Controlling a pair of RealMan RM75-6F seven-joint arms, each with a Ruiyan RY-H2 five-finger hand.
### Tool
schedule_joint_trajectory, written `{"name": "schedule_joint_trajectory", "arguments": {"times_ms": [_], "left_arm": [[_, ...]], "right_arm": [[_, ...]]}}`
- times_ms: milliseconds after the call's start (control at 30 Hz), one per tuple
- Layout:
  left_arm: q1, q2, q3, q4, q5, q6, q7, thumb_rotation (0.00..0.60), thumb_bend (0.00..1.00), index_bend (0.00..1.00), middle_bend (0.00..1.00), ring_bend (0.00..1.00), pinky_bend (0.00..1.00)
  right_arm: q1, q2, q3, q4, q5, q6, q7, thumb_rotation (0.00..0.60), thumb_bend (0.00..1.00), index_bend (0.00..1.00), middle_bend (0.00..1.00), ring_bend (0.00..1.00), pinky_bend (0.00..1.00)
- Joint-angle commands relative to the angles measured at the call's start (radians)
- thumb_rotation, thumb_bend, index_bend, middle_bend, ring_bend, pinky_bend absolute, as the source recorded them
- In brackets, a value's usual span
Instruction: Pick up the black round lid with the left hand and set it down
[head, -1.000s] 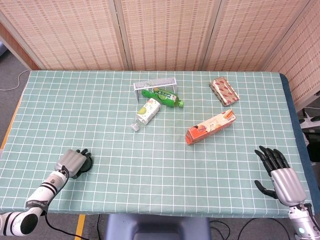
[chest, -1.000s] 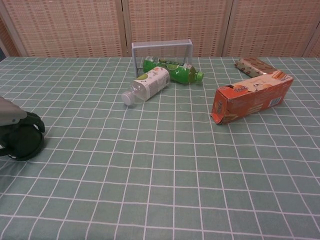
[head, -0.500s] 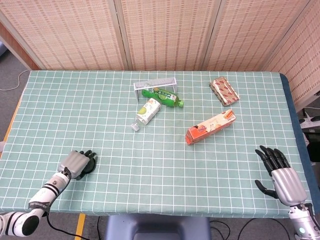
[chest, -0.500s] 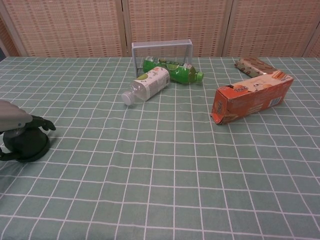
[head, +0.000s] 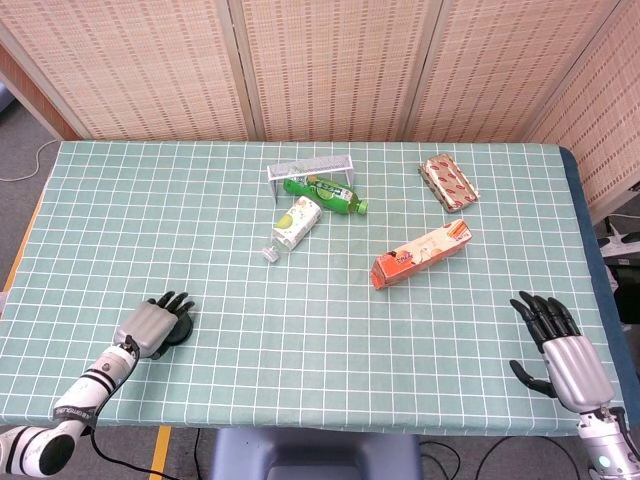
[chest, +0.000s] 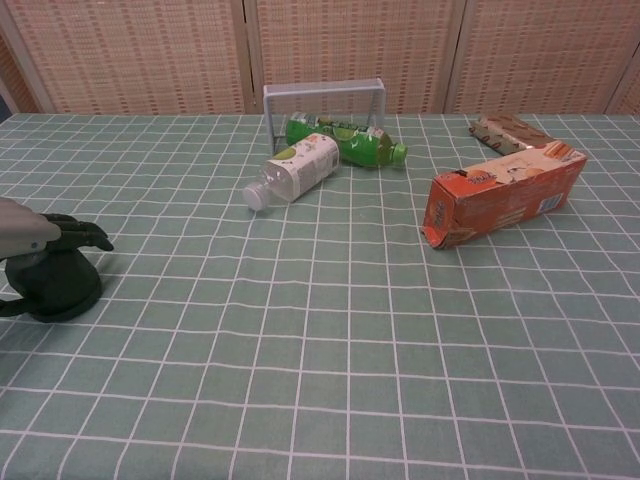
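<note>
Black round lid (chest: 58, 287) flat on the tablecloth (head: 200, 240), well left of and nearer than the wire rack (head: 311, 170). Left hand (head: 152, 325) over it, fingers (chest: 82, 233) extended, not gripping. Right hand (head: 560, 352) empty, fingers spread. Green bottle (head: 325, 194) lies under the rack.

Black lid (chest: 62, 285), green-and-white checked cloth (head: 300, 330), orange carton (head: 421, 254), green bottle (head: 325, 193).
</note>
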Motion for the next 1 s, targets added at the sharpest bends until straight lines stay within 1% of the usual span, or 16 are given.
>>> {"name": "schedule_joint_trajectory", "arguments": {"times_ms": [33, 433, 567, 800, 1000], "left_arm": [[0.002, -0.001, -0.001, 0.002, -0.001, 0.002, 0.005, 0.6, 0.43, 0.0, 0.0, 0.01, 0.28], [-0.008, 0.008, 0.002, -0.017, -0.055, -0.022, 0.039, 0.6, 0.43, 0.0, 0.0, 0.0, 0.26], [-0.007, 0.007, 0.001, -0.018, -0.051, -0.017, 0.039, 0.6, 0.43, 0.0, 0.0, 0.0, 0.25], [-0.001, 0.0, -0.006, -0.003, -0.033, -0.019, 0.015, 0.6, 0.37, 0.0, 0.0, 0.0, 0.24], [-0.003, 0.003, -0.006, 0.002, -0.033, -0.031, 0.012, 0.6, 0.36, 0.0, 0.0, 0.0, 0.23]], "right_arm": [[0.0, 0.001, 0.0, 0.0, 0.0, 0.0, 0.001, 0.6, 0.23, 0.0, 0.0, 0.0, 0.0], [-0.002, 0.002, 0.002, -0.001, 0.002, 0.004, 0.004, 0.6, 0.23, 0.0, 0.0, 0.0, 0.0], [-0.001, 0.001, 0.001, -0.001, 0.001, 0.003, 0.003, 0.6, 0.23, 0.0, 0.0, 0.0, 0.0], [-0.003, 0.001, 0.002, -0.001, 0.001, 0.006, 0.001, 0.6, 0.23, 0.0, 0.0, 0.0, 0.0], [-0.002, -0.001, 0.002, 0.0, 0.002, 0.003, -0.002, 0.6, 0.23, 0.0, 0.0, 0.0, 0.0]]}}
